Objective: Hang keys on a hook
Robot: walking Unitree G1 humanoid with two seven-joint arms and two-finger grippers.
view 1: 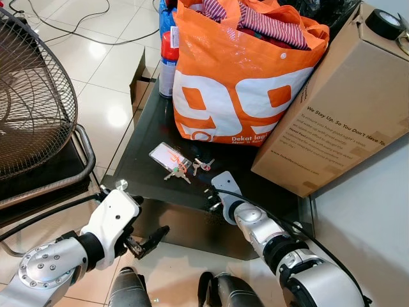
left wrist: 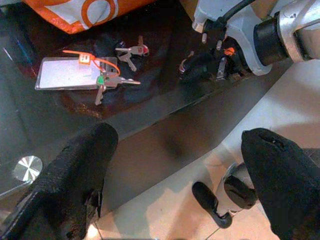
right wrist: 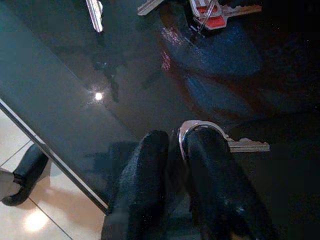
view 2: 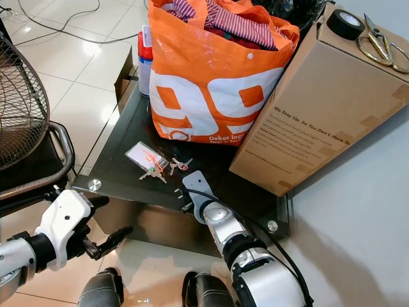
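A dark glass table (view 1: 153, 166) stands on a pale tiled floor (view 1: 108, 70), with a large metal fan grille (view 1: 32, 102) beside it at the robot's left. At the back of the table an orange shopping bag (view 1: 236, 83) stuffed with striped cloth sits touching a tilted brown cardboard box (view 1: 345, 102), which carries a roll of black tape (view 2: 345, 23) and a pair of scissors (view 2: 382, 45) on its top face. The right arm reaches over the near edge of the table, and the right end effector (right wrist: 177, 150) rests low on the glass with its two black fingers pinched together on the ring of a single silver key (right wrist: 227, 142). The left end effector (view 1: 146, 244) hangs below and in front of the table edge, its fingers spread wide with nothing between them. Just ahead of the right end effector, in front of the bag, lies a clear card tag (view 1: 165, 153) with an orange strap, touching a bunch of keys (view 1: 177, 173), and a smaller red-capped key (view 1: 203, 164) lies just beside them.
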